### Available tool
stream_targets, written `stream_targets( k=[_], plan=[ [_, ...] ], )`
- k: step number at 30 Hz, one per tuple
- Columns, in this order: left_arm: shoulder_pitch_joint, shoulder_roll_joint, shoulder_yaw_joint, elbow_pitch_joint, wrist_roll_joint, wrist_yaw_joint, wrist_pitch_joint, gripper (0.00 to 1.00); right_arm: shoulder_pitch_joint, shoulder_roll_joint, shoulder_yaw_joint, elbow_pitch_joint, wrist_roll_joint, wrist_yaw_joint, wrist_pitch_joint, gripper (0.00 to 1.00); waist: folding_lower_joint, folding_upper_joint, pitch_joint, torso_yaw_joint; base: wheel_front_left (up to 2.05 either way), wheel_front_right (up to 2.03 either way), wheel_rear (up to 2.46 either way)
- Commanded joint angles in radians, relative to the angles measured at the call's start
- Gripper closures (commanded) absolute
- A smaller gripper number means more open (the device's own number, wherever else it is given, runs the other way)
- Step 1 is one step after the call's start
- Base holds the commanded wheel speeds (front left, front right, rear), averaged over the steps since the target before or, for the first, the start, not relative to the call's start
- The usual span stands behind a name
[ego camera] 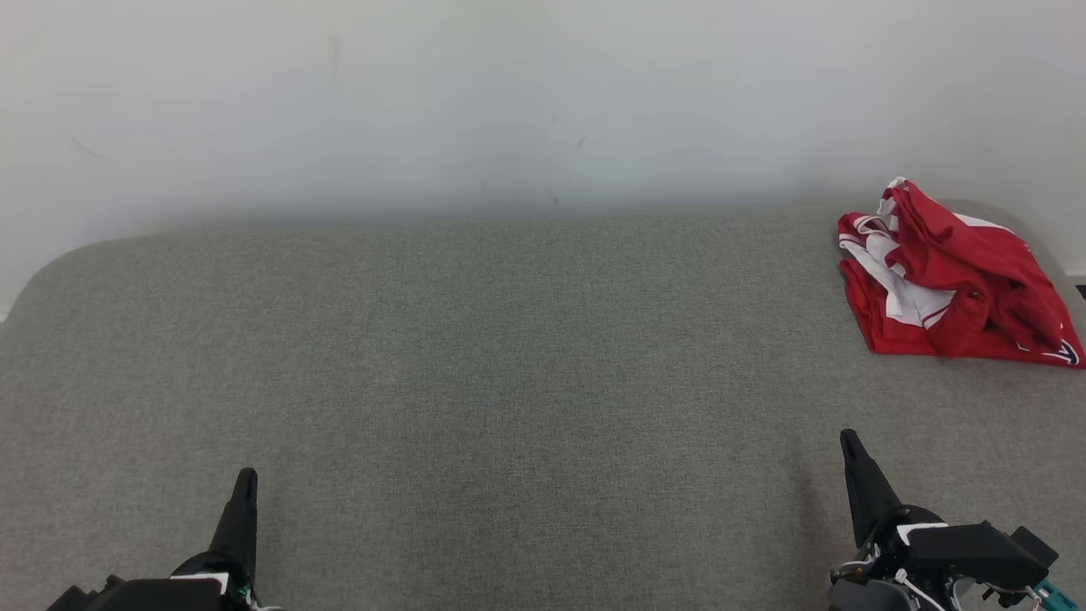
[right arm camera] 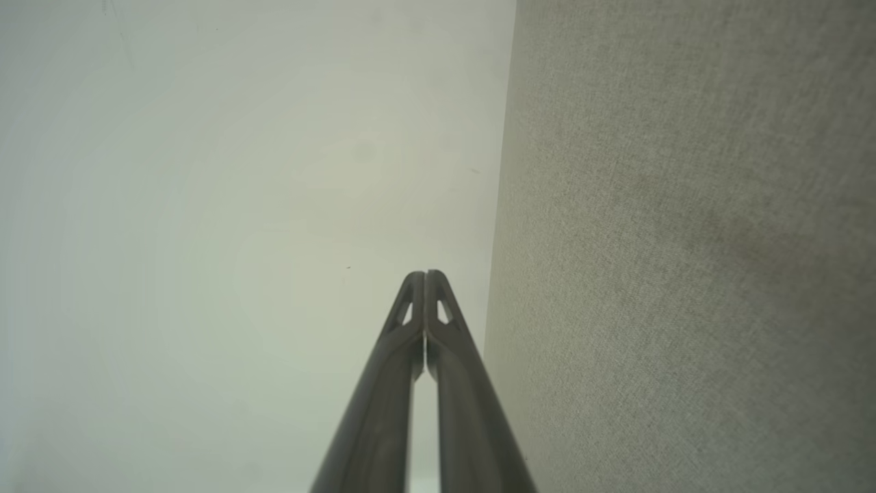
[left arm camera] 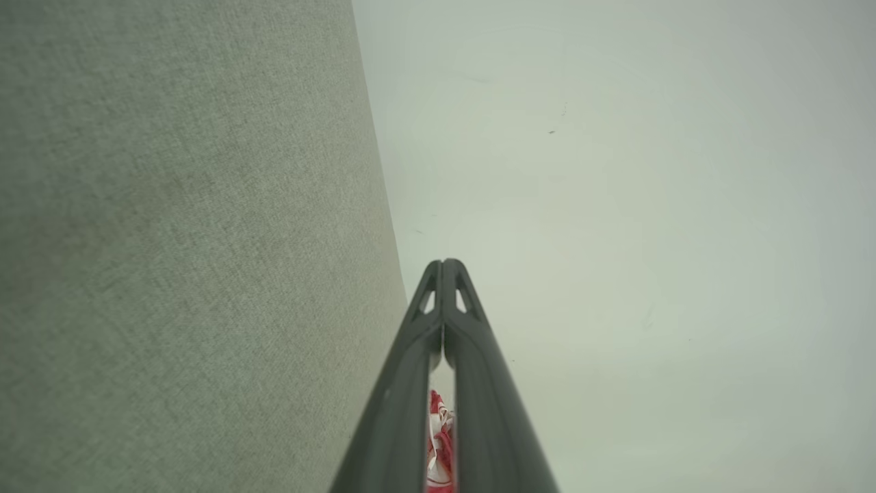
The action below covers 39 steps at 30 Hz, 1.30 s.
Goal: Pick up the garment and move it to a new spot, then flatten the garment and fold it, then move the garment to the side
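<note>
the crumpled red-and-white cloth garment (ego camera: pixel 954 280) is heaped at the far-right corner of the grey fabric bench (ego camera: pixel 509 382); left gripper (ego camera: pixel 245 477) and right gripper (ego camera: pixel 848 439) are held with fingers pressed together. pinched shallowly, it could be dragged off that corner.

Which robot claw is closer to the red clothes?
The right gripper, at the head view's lower right. The crumpled red and white garment lies at the grey surface's far right; the left gripper is away at the lower left.
</note>
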Motion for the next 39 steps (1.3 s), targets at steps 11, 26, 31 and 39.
stream_targets(
  k=[11,26,31,39],
  plan=[
    [-0.013,-0.004,0.006,0.003,-0.045,-0.009,0.009,1.00,-0.011,0.005,-0.003,-0.004,0.040,-0.002,0.012,1.00,0.0000,-0.0001,0.002,-0.001,0.00,0.00,0.00],
    [-0.013,-0.004,0.005,0.002,-0.045,-0.008,0.009,1.00,-0.010,0.005,-0.002,-0.003,0.040,-0.002,0.012,1.00,0.0000,-0.0001,0.002,-0.001,0.00,0.00,0.00],
    [-0.013,-0.004,0.005,0.002,-0.045,-0.008,0.009,1.00,-0.010,0.005,-0.002,-0.003,0.040,-0.002,0.012,1.00,0.0000,-0.0001,0.002,-0.001,0.00,0.00,0.00],
    [-0.013,-0.004,0.005,0.002,-0.045,-0.008,0.009,1.00,-0.010,0.005,-0.002,-0.003,0.040,-0.002,0.012,1.00,0.0000,-0.0001,0.002,-0.001,0.00,0.00,0.00]
  ],
)
